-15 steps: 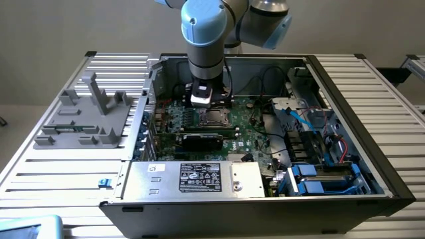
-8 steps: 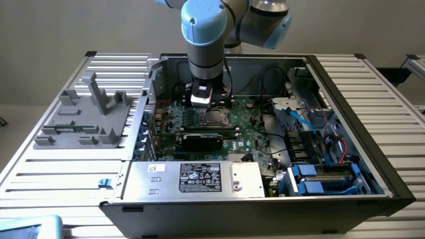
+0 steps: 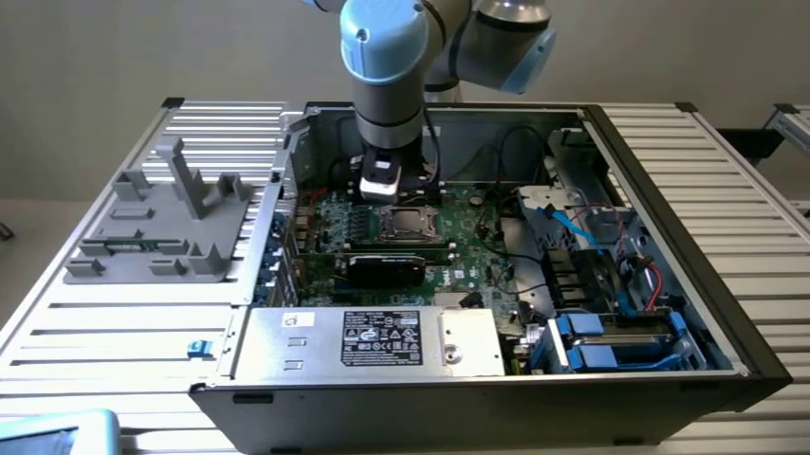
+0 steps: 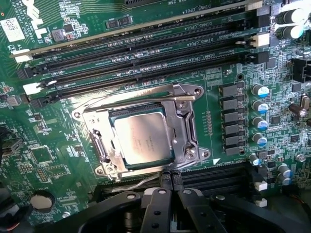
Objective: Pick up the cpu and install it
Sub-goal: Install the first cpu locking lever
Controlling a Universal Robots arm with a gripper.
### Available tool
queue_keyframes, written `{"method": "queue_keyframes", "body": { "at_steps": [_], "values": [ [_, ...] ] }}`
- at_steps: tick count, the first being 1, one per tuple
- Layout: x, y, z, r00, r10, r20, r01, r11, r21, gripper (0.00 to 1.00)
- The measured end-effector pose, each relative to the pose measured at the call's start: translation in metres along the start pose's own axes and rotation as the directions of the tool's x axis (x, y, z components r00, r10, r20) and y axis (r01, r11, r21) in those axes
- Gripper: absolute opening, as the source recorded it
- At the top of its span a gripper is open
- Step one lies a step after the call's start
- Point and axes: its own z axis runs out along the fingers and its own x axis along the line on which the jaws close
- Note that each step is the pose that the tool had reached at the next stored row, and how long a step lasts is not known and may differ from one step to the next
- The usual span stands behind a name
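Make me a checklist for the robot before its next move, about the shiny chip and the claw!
1. The cpu lies inside the socket frame: ok.
2. The cpu sits flat, not tilted: cannot tell.
3. The gripper is shut with nothing between its fingers: ok.
4. The gripper is off the cpu, at the socket frame's edge: ok.
5. The socket frame is locked down over the cpu: cannot tell.
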Motion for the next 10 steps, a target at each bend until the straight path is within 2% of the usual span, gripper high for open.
{"method": "queue_keyframes", "body": {
  "at_steps": [2, 10],
  "values": [
    [-0.003, -0.0002, -0.0027, 1.0000, 0.000, 0.0006, 0.000, 1.0000, 0.0031, 0.12],
    [-0.016, 0.0019, -0.0083, 1.0000, 0.001, 0.0048, -0.002, 0.9997, 0.0229, 0.12]
  ]
}}
